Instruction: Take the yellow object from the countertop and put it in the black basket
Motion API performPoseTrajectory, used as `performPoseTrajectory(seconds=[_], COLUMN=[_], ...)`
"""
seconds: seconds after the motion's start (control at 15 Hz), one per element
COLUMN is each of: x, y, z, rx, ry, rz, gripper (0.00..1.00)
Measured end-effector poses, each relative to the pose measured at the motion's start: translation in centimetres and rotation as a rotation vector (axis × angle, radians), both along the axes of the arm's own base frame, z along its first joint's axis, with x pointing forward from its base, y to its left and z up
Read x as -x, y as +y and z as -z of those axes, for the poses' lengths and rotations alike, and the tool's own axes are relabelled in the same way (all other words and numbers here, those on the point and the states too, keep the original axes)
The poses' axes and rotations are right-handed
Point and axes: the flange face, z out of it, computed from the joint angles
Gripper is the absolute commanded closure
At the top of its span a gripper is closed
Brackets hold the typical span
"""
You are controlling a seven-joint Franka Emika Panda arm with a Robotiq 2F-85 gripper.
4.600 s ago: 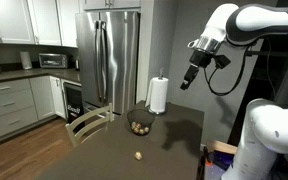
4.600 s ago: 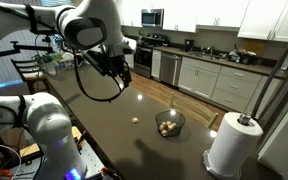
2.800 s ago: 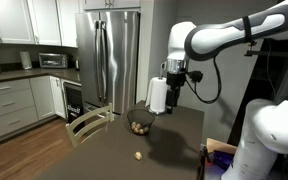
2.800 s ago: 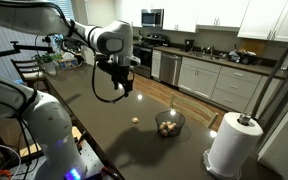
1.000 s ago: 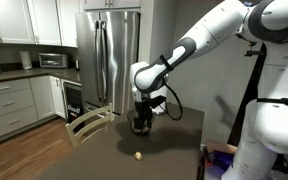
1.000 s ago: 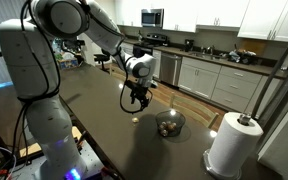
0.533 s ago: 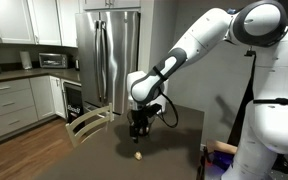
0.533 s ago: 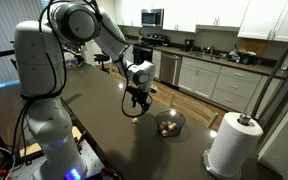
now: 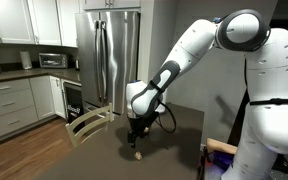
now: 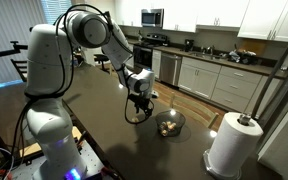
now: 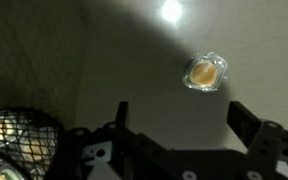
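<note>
the gripper (image 11: pixel 182 125) hovers low over the countertop (image 11: pixel 104 50) with its 2 fingers (image 11: pixel 119 115) spread wide and nothing between them. the yellow object (image 11: pixel 205 72) lies in a clear wrapping on the dark surface, not yet touched. in the wrist view it sits ahead of the fingertips and nearer 1 finger than the other; in an exterior view it shows just below the gripper (image 9: pixel 134 140) as a pale speck (image 9: pixel 138 155). that offset looks like the main hazard: a straight drop from here could set a finger pad on top of the lump or nudge it sideways, and something so small and roundish would probably roll or squirt out as the jaws close. its surface looks glossy, which would make a slip likelier. the black basket (image 11: pixel 14 140) stands close by, already holding some pale things, so a low sweep toward it might catch the wire rim and shove it. a release made too high, or off to 1 side, could bounce the lump off the basket (image 10: pixel 169 124) onto the countertop (image 10: pixel 94 120)
</note>
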Motion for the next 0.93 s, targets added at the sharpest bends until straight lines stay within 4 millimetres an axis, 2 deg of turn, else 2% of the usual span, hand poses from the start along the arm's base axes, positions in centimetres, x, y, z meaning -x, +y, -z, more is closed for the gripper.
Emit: performPoseTrajectory(seconds=[0.13, 0.33, 0.93], x=[0.2, 0.2, -0.2], y=[-0.1, -0.3, 1.3], z=[1.5, 2.5, 1.7], rx=[0.002, 0.000, -0.023], ry=[0.021, 0.042, 0.126], rz=[0.003, 0.010, 0.001], gripper=[0.00, 0.00, 0.00])
